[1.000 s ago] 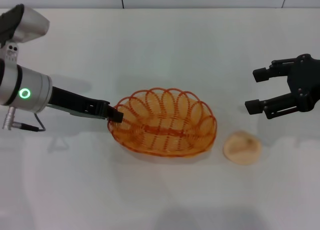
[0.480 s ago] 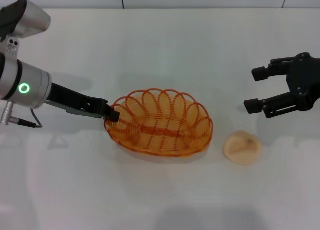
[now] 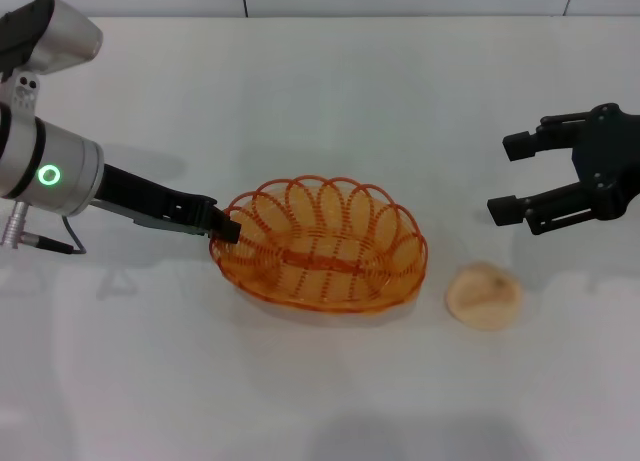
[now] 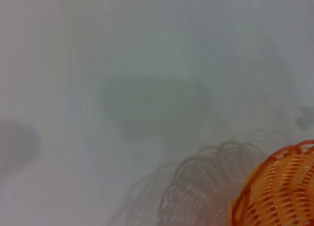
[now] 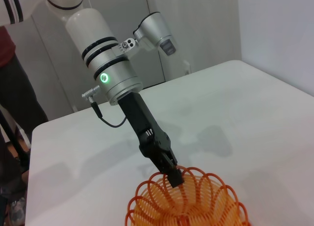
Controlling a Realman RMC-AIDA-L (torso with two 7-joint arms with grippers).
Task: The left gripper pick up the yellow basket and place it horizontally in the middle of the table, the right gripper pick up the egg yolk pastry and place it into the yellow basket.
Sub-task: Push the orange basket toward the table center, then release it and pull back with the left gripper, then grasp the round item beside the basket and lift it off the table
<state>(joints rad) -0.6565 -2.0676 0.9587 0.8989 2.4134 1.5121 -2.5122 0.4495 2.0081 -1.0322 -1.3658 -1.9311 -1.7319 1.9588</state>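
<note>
The yellow basket (image 3: pixel 320 246) is an oval orange-yellow wire basket lying lengthwise near the middle of the white table (image 3: pixel 320 101). My left gripper (image 3: pixel 226 227) is shut on the basket's left rim. The right wrist view shows the same grip (image 5: pixel 175 177) on the basket (image 5: pixel 191 201), and the left wrist view shows part of the basket (image 4: pixel 277 187) above its shadow. The egg yolk pastry (image 3: pixel 484 295) is a small round tan bun lying just right of the basket. My right gripper (image 3: pixel 512 178) is open and empty, hovering above and to the right of the pastry.
The table's far edge meets a grey wall at the top of the head view. A person in dark clothes (image 5: pixel 12 88) stands beyond the table in the right wrist view.
The left gripper moved the basket slightly left and towards the far edge a second ago, then almost held still. The right gripper and the pastry have not moved.
</note>
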